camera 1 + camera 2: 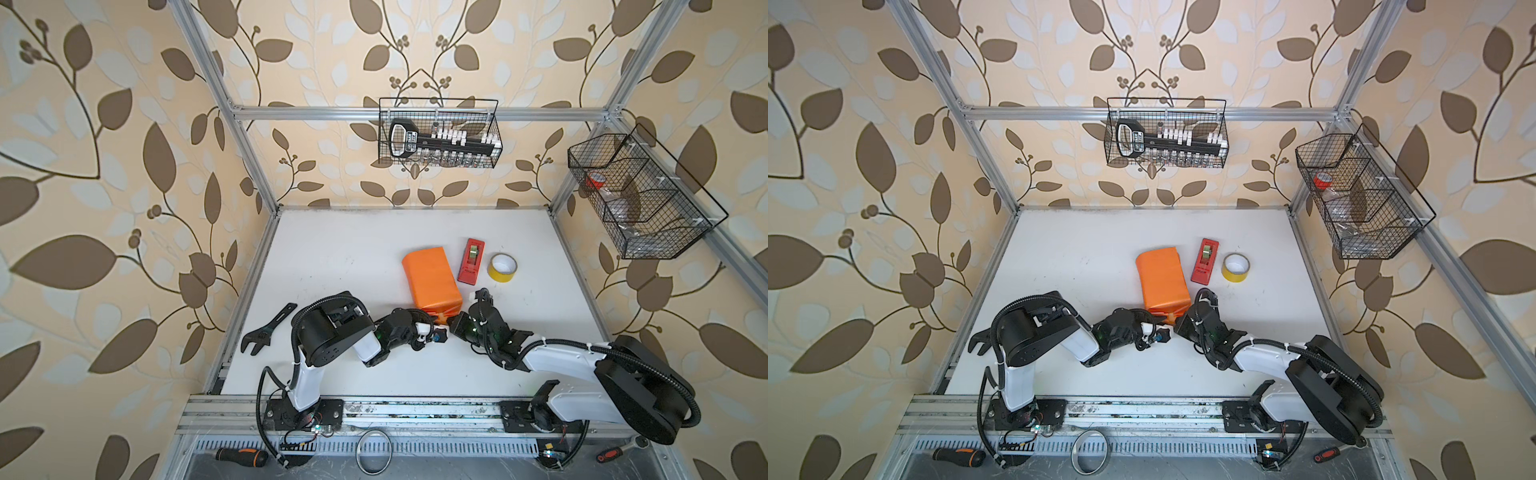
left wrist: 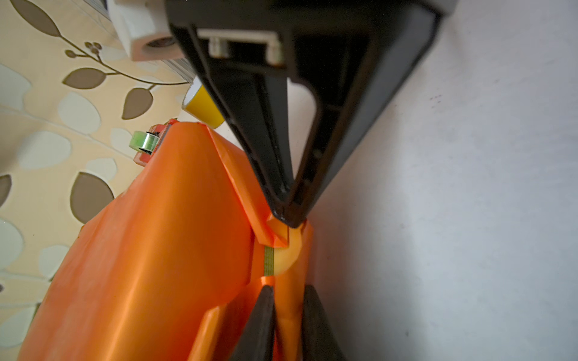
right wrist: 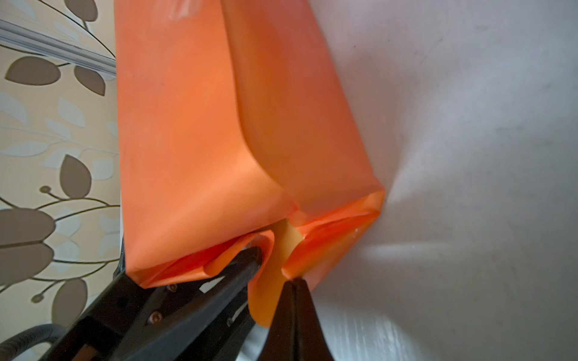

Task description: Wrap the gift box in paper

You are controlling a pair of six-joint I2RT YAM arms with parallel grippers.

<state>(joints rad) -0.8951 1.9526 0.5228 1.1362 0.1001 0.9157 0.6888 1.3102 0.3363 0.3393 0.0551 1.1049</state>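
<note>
Gift box [image 2: 269, 261]: almost wholly hidden. Only a thin green, finely textured strip shows in the left wrist view, in a gap at the near end of the wrapping. The box lies inside the paper [image 1: 430, 278], which is folded round it, orange side out. The whole lies flat on the white table [image 1: 353, 249], a little right of centre. It is just left of the red tape dispenser [image 1: 471, 262]. A yellow tape roll [image 1: 502, 267] stands right of the dispenser, apart from it. Both top views agree on this layout.

Near end of the paper: not closed. The tan underside shows between two orange flaps in both wrist views. Far end: the folding cannot be made out.

Left gripper [image 2: 287, 289]: the fingers stand a little apart with an orange flap of paper between them. Only the fingertips are in frame.

Right gripper [image 3: 294, 283]: closed tip to tip, with the tips against the fold at the near end, just beside the tan flap. Whether any paper is caught between them cannot be told.

In both top views the fingertips of both grippers are masked by wrists and cables at the paper's near edge.

Tape dispenser, left wrist view: mostly behind the paper, with only its tape wheel and a red corner showing. The tape roll there is cut off by the right gripper.

Wrench [image 1: 266, 330]: on the left of the table, well apart from the paper.
</note>
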